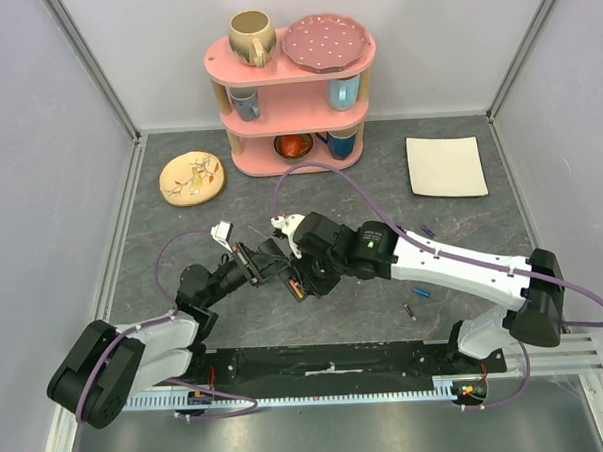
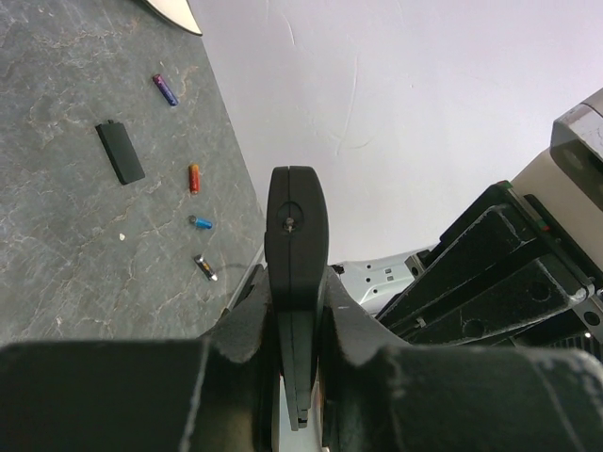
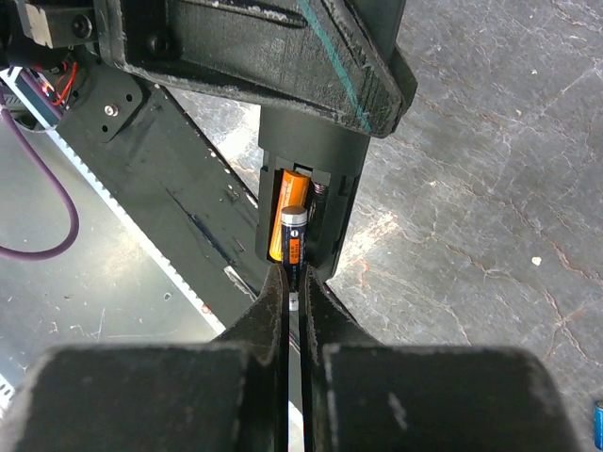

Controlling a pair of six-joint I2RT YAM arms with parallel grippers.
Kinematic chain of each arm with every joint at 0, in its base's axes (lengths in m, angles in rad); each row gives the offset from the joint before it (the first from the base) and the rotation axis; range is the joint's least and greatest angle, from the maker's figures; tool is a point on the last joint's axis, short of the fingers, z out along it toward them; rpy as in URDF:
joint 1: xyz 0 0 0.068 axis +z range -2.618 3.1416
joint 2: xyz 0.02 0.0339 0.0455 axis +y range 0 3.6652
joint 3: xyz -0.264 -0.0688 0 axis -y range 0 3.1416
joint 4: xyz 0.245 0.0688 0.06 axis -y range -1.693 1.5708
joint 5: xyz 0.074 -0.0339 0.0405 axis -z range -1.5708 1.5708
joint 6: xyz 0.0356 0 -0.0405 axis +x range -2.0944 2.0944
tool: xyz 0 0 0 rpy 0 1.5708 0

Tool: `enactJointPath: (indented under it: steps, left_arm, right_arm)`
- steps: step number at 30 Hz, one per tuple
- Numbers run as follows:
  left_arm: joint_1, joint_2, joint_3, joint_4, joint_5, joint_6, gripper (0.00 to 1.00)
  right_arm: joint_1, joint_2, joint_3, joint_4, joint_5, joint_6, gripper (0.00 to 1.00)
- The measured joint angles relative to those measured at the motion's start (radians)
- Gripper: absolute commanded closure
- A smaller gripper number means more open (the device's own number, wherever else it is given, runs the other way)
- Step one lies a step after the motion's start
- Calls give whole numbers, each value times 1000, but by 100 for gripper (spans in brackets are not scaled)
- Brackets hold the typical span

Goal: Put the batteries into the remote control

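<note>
While the left fingers (image 2: 252, 320) stay out of the insert and just clamp the remote control (image 2: 295, 235) edge-on, holding it off the tabletop (image 2: 85, 235) near mid-frame in the top view, the right fingers (image 3: 273, 303) are pinched together on a dark battery (image 3: 293, 243) with an orange band. Right arm does the insert; left is the fixture.

Key relation, right wrist view: the dark battery sticks straight out past the fingertips toward the top of the frame. The remote's open battery slot (image 3: 322, 217) lies directly ahead of it. Battery long axis looks roughly in line with the slot's long axis. Its silver end overlaps the near edge of the slot.

An orange battery (image 3: 290, 202) is seated in the left-hand bay, and the free bay is just right of it. The held cell sits about over the seam between the two bays, maybe slightly over the orange one. Can't tell if they touch.

My read: one cell in, second being lined up. Next move likely needs a small shift toward frame right, then a push along the axis. Risk is riding up on the orange cell or catching the contact end.

Spares: four loose batteries (image 2: 193, 178) and the slot cover (image 2: 120, 152) lie on the tabletop, left side of the left wrist view, well apart from both arms.
</note>
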Motion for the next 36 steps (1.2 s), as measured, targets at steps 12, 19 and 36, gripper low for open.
enactJointPath:
  steps: [12, 19, 36]
  left_arm:
    - [-1, -85, 0, -100, -2, 23, 98]
    - [-1, -97, 0, -121, -4, 30, 98]
    - [-7, -115, -3, -142, -21, 37, 98]
  right_arm:
    - [0, 19, 22, -19, -2, 16, 100]
    - [0, 24, 22, -31, -2, 19, 100]
    - [0, 39, 22, -32, 7, 28, 100]
